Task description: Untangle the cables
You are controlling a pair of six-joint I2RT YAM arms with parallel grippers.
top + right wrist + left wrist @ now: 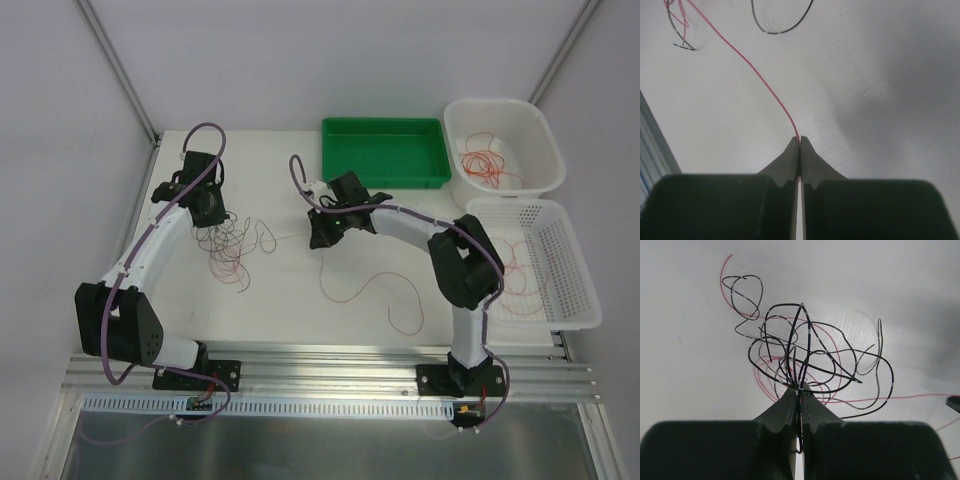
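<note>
Left claw (799,389) is clamped tight on a few strands at the near edge of the tangle of thin black and red wires (810,355). The tangle sits in loose loops on the white desk (285,312), right in front of the claw. Right claw (799,140) is pinched closed too, on a single thin red wire (760,75) that runs up and left toward the clump (can't tell where it joins in). The long loose rest of that wire (385,275) lies curled on the desk by the right arm, away from the tangle. Over on the right, the deep white plastic tub (497,103) and the shallow white perforated basket (572,270) both hold red wires. The green plastic tray (385,150) sits just beside the tub.
</note>
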